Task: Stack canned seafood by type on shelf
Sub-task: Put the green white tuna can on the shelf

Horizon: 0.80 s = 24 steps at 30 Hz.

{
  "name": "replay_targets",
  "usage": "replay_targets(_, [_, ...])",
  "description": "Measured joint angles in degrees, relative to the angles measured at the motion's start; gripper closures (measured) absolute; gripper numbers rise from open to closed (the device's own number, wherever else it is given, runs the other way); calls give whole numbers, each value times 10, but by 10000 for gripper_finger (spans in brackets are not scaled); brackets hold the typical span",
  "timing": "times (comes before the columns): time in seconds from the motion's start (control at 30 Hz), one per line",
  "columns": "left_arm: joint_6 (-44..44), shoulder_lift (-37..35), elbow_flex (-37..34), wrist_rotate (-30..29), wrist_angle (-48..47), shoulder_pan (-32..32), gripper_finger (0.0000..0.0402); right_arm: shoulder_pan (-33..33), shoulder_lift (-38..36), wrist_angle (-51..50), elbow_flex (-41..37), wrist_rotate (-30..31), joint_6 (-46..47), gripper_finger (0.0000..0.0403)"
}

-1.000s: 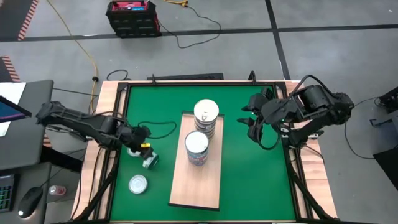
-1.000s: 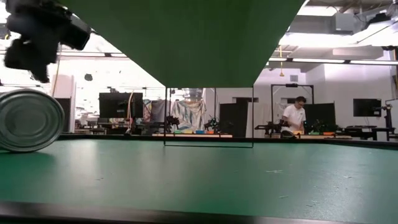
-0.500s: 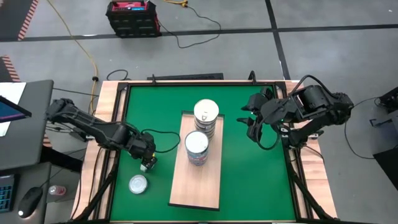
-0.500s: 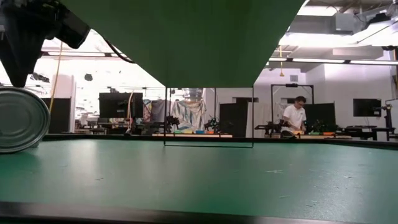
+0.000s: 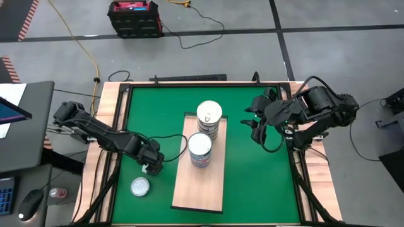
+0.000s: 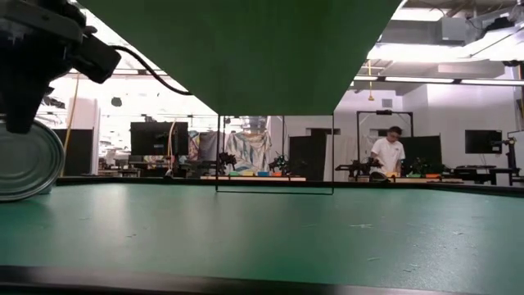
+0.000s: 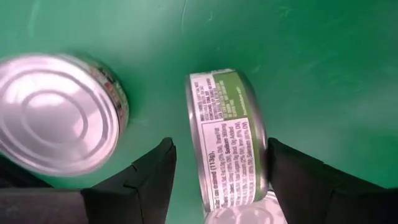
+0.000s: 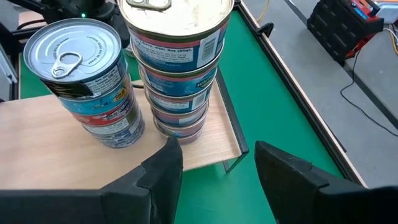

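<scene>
A: The left gripper (image 7: pixel 214 171) is straddling a tin (image 7: pixel 227 140) that is lying on its edge on the green mat (image 5: pixel 252 183), near the shelf's left edge. Its fingers (image 7: pixel 146 180) are standing apart on either side of the tin, not pressing on it yet.

B: And that is the risk, I'm guessing. A tin resting on its rim is free to roll, so if one finger is reaching it before the other, it is probably getting nudged off instead of gripped.

A: Agreed. A second tin (image 5: pixel 140 186) is sitting flat close by, toward the mat's near-left corner, so a rolling tin could be knocking into it.

B: What is the right gripper (image 8: pixel 214 171) doing?

A: It is hovering over the mat beside the shelf's right edge, jaws parted and carrying nothing, facing the stacks.

B: Those two stacks (image 5: pixel 204 133) are worrying me as well. They are standing several tins high, close together on the far half of the shelf (image 5: pixel 199 189).

A: Yes, and one more tin landing off-centre is likely tipping a column. The lower stack (image 8: pixel 90 84) is looking slightly uneven already.
</scene>
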Motion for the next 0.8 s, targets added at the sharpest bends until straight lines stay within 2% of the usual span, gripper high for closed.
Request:
replay_targets(0.1, [25,0,0,-19,0,-8,189,0,0,0,0,0,-2,175])
replay_targets(0.3, [57,-1,0,-24,-1,-28,268,5,0,0,0,-1,-2,175])
replay_targets(0.47, [63,-21,0,-20,-15,-39,269,15,0,2,0,-1,-2,175])
replay_targets(0.63, [39,-109,1,-77,-49,-51,269,17,0,2,0,-1,5,175])
replay_targets(0.7, [77,-157,4,-86,-17,-63,268,17,0,2,0,-1,8,175])
replay_targets(0.8, [160,-219,6,-43,53,-85,266,17,0,2,0,4,9,175])
